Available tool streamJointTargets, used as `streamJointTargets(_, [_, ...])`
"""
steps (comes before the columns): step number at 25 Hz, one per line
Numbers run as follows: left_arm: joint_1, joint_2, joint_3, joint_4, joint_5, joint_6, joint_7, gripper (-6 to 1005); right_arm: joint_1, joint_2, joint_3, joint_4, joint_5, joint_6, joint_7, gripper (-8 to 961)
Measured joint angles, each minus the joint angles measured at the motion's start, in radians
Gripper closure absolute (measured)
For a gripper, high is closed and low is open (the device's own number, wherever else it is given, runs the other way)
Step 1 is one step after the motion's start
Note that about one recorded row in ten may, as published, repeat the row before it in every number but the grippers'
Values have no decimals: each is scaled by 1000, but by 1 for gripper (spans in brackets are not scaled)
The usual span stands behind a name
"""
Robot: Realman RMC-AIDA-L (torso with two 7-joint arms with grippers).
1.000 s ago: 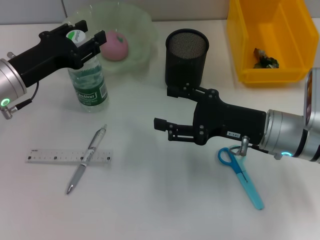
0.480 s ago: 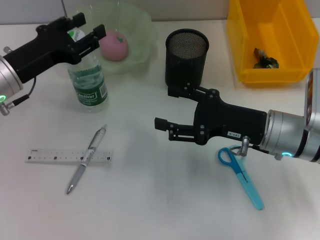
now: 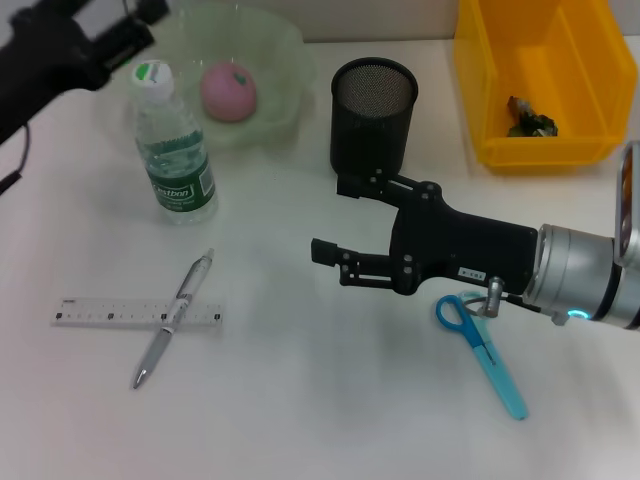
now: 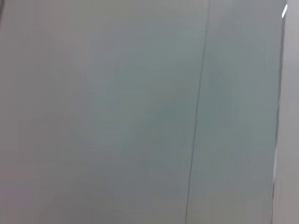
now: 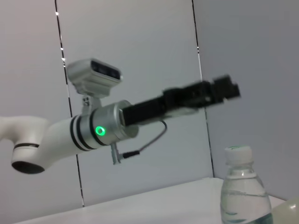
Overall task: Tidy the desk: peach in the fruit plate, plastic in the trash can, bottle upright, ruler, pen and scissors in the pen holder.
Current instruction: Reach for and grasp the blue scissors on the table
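In the head view, the black mesh pen holder (image 3: 372,112) is taken as the landmark, upright on the white desk (image 3: 300,400). To its left the pale green fruit plate (image 3: 262,60) is seen, with the pink peach (image 3: 229,90) lying inside it. The water bottle (image 3: 172,150) stands upright farther left of the holder, just in front of the plate's left edge, with its white cap on. Well in front and left of the holder, the clear ruler (image 3: 100,313) lies flat, and the silver pen (image 3: 176,317) lies slanted across its right part, touching it. In front and right of the holder, the blue scissors (image 3: 482,351) lie flat. To the holder's right the yellow trash can (image 3: 480,90) is found, with a crumpled piece of plastic (image 3: 528,121) inside. The right gripper (image 3: 335,218) is held just in front of the holder, its fingers spread wide and holding nothing. The left gripper (image 3: 130,25) is raised far left of the holder, above and behind the bottle; its fingers are parted and empty.

In the left wrist view, only a plain grey wall panel is shown.

In the right wrist view, the left gripper (image 5: 222,87) is seen raised above the bottle (image 5: 243,193), clear of the cap.
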Motion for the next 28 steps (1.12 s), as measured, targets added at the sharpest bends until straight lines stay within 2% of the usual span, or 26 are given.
streamJointTargets(1, [21,0,2,-3,-40,72,22,232,-10,0,0,-2,0,-9,-3,103])
streamJointTargets(3, [31,0,5,-4,-49,117,28,221,-16,0,0,-2,0,-14,-10,103])
streamJointTargets(5, [45,3,15,-2,-48,177,30,216,-34,0,1,-2,0,-28,-30,103])
streamJointTargets(6, [58,9,25,11,-6,234,27,216,-58,0,1,-2,0,-45,-38,103])
streamJointTargets(7, [58,9,25,11,-6,234,27,217,-58,0,1,-2,0,-45,-38,103])
streamJointTargets(10, [66,18,28,46,125,288,6,219,-87,-2,2,-6,0,-79,-39,103])
streamJointTargets(11, [62,23,28,67,242,311,-34,219,-107,-7,2,-8,0,-108,-39,103])
streamJointTargets(12, [62,23,28,67,242,311,-34,220,-107,-7,2,-8,0,-108,-39,103])
streamJointTargets(16, [32,30,18,93,458,314,-162,222,-150,-11,1,-22,-8,-157,-39,103])
streamJointTargets(20, [12,39,17,104,531,305,-224,222,-175,-12,0,-44,-11,-161,-39,103])
streamJointTargets(21, [8,40,16,140,573,286,-276,222,-188,-12,-2,-53,-11,-159,-44,103])
streamJointTargets(23, [8,39,16,155,588,279,-297,222,-193,-12,-4,-54,-11,-158,-48,103])
streamJointTargets(24, [5,33,16,196,645,257,-350,222,-202,-12,-6,-53,-11,-158,-55,103])
streamJointTargets(28, [0,27,16,212,688,246,-373,222,-225,-12,-3,-51,-11,-161,-71,103])
